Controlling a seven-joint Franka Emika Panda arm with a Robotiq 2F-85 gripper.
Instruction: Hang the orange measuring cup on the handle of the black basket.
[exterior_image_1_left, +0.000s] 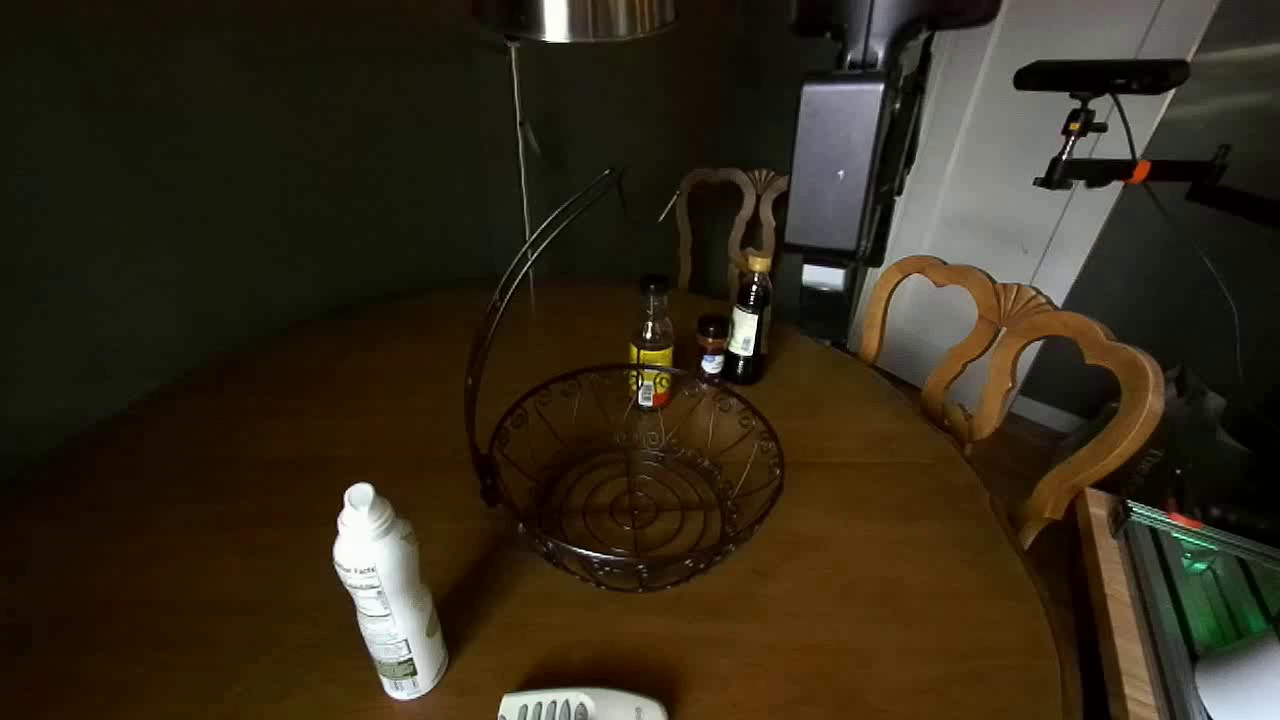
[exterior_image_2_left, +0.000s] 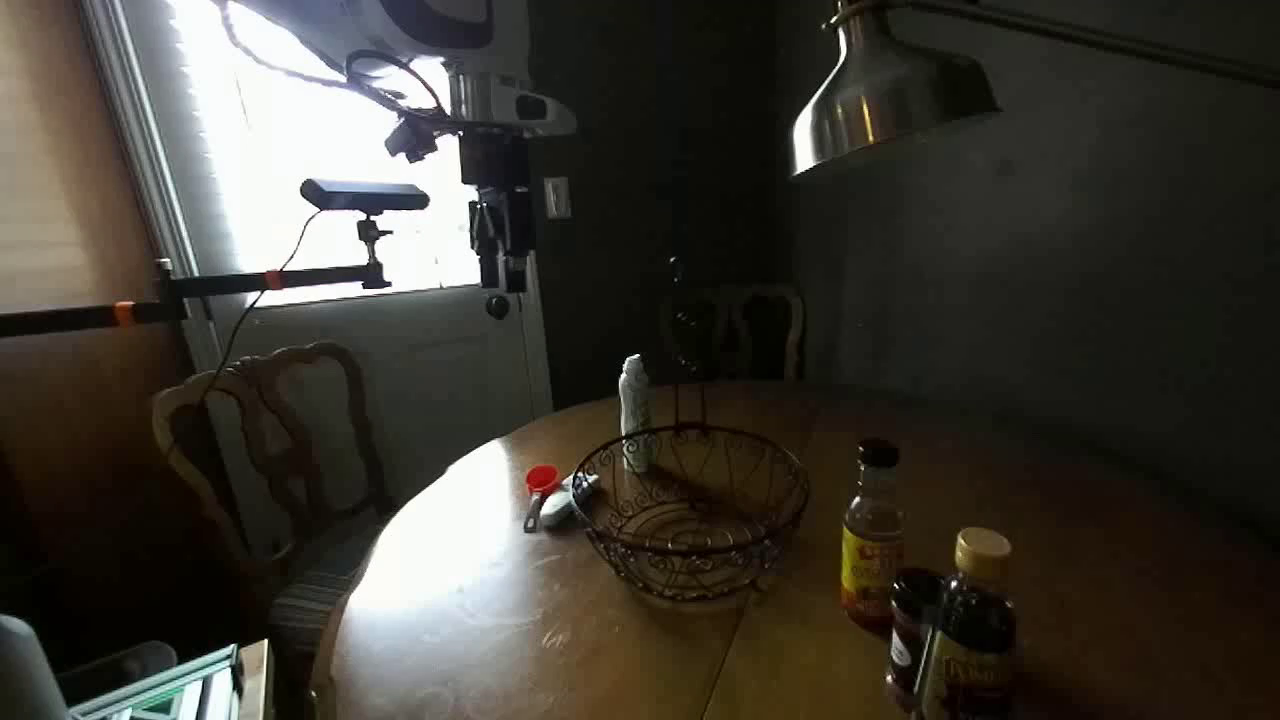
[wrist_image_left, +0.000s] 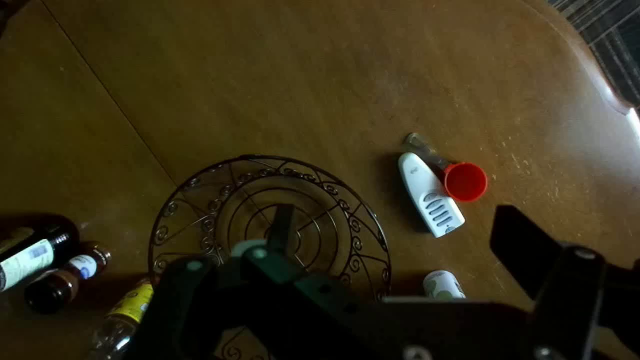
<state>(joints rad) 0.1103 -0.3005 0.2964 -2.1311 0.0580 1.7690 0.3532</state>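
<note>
The orange measuring cup lies on the table with its opening up, against the white remote. Its greyish handle runs along the remote. The cup also shows in an exterior view; elsewhere it is out of frame. The black basket stands on the table, in the wrist view too. Its handle arches up from one side and shows dimly in an exterior view. My gripper hangs high above the table. In the wrist view my gripper has its fingers wide apart with nothing between them.
The white remote lies beside the cup. A white bottle stands near the basket. A yellow-labelled bottle, a small jar and a dark bottle stand beyond the basket. A metal lamp hangs above.
</note>
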